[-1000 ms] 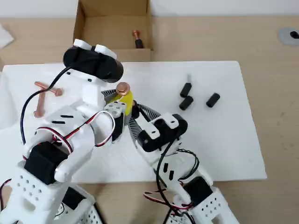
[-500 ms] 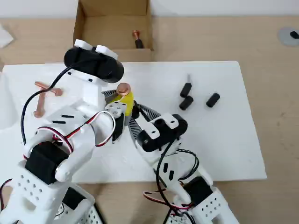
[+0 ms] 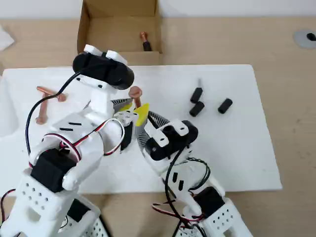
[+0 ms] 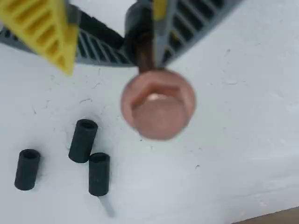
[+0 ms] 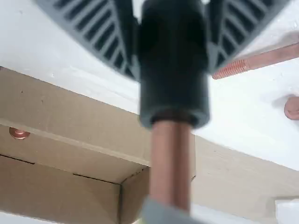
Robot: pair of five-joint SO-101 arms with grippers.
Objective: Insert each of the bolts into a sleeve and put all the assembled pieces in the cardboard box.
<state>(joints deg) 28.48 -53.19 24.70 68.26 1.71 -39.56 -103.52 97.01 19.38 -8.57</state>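
Observation:
A copper bolt [image 3: 135, 92] stands with its shaft pushed into a black sleeve [image 5: 174, 70]. My right gripper [image 3: 143, 123] is shut on that sleeve, its grey ribbed fingers [image 5: 98, 28] pressing both sides. The bolt's shaft [image 5: 170, 158] sticks out of the sleeve toward the cardboard box [image 5: 70, 154]. My left gripper [image 3: 136, 109] is open around the bolt. Its yellow finger [image 4: 46, 32] stands well off the bolt's round head [image 4: 158, 103], and the other finger lies along the shaft. The cardboard box [image 3: 98, 29] at the back holds one assembled piece [image 3: 144, 42].
Three loose black sleeves [image 3: 197, 101] [image 4: 83, 140] lie on the white board [image 3: 232, 148], right of the grippers. Two loose bolts [image 3: 49, 94] [image 5: 261, 58] lie crossed at the board's left side. Bare wooden table surrounds the board.
My left gripper has opened: the yellow finger swung away from the bolt, and the left arm shifted slightly right. The right arm kept still, holding the sleeve.

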